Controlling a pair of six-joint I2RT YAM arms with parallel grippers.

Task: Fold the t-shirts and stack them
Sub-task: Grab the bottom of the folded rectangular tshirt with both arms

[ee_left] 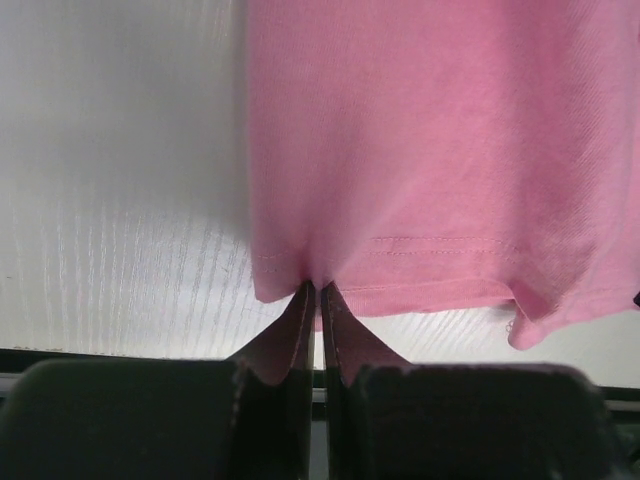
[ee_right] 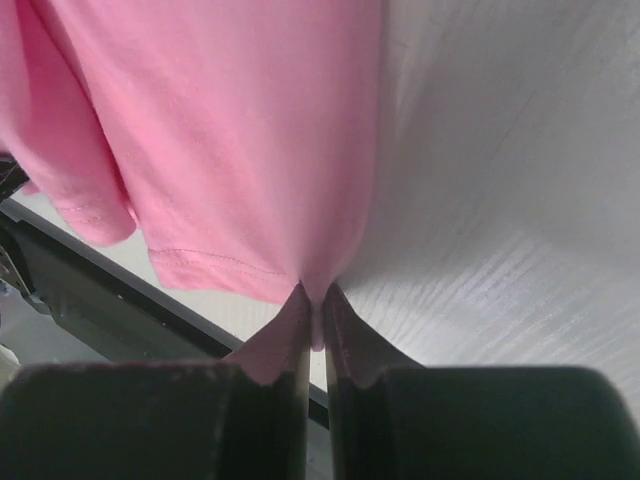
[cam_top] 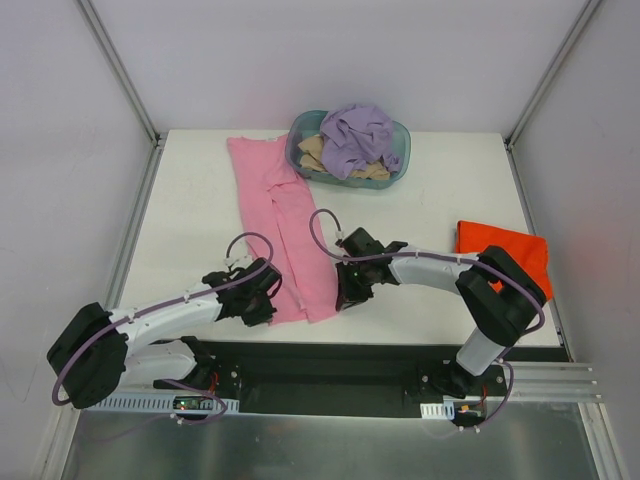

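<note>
On the worktop point(cam_top: 200, 200) the pink shirt point(cam_top: 280, 215) lies as a long strip, running from the basket point(cam_top: 402, 150) at upper centre down to lower centre of the top view. An orange shirt point(cam_top: 510, 255) sits folded at the right. The left hand point(ee_left: 316, 290) is closed tight on the strip's near left hem corner, and the right hand point(ee_right: 312, 295) is pinched on the near right corner. For a clean fold, both should probably lift together, keep the hem taut and level, and carry it squarely toward the far end.
</note>
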